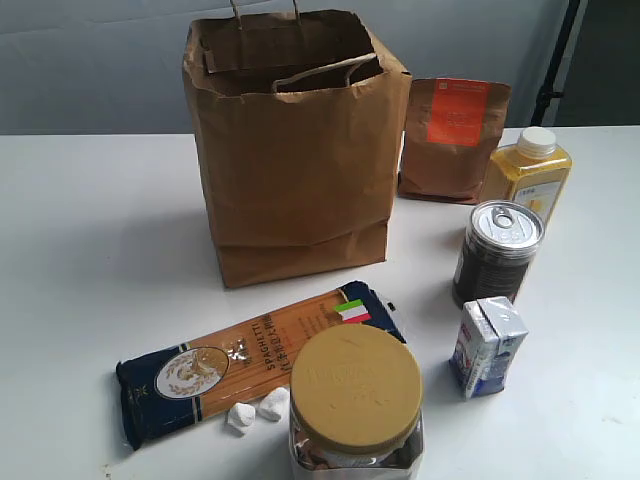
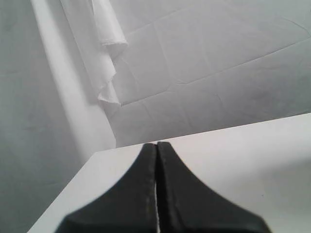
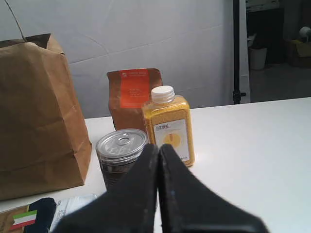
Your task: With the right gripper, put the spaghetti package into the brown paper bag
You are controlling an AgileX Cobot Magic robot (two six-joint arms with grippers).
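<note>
right claw (image 3: 158,148) well away from spaghetti package (image 3: 43,209), no contact

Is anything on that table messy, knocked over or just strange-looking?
Mostly tidy. Two small white lumps lie loose beside the spaghetti package, the only unpackaged things there; what they are I cannot tell. The brown paper bag stands upright, creased, and nothing looks spilled.

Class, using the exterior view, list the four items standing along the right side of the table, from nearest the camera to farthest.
small blue-and-white carton → dark can with pull-tab lid → yellow bottle with white cap → brown pouch with orange label
</note>
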